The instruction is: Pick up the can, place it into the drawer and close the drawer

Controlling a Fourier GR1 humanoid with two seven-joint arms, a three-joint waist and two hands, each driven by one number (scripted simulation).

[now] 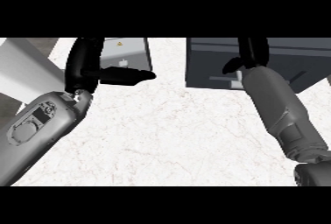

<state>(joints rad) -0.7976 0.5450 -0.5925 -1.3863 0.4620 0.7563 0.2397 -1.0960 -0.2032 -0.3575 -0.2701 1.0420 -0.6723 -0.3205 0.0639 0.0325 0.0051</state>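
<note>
**Left hand released by a grey box; right hand up over a dark box**

At the far left a white slab (26, 65) slants across the corner of the pale marbled counter (168, 131). Beside it the left forearm (39, 127) rises from the lower left edge. The left hand (82, 65) is released: its fingers stand straight up toward the top of the view and its thumb juts out to the right, holding nothing. The hand shows in front of a small grey box (126, 52) with a yellow warning label near its top, and the thumb crosses that box's lower edge.

The middle of the counter is bare marble.

Further right sits a large dark box (291, 61) with a pale bar (220, 78) on its near face, perhaps a handle. The right forearm (281, 113) climbs from the lower right corner. The right hand (249, 50) shows over the dark box's near face, just above the bar. Whether it is clasped on anything cannot be told from here.

The can cannot be made out anywhere in this view, so its place cannot be told.
</note>
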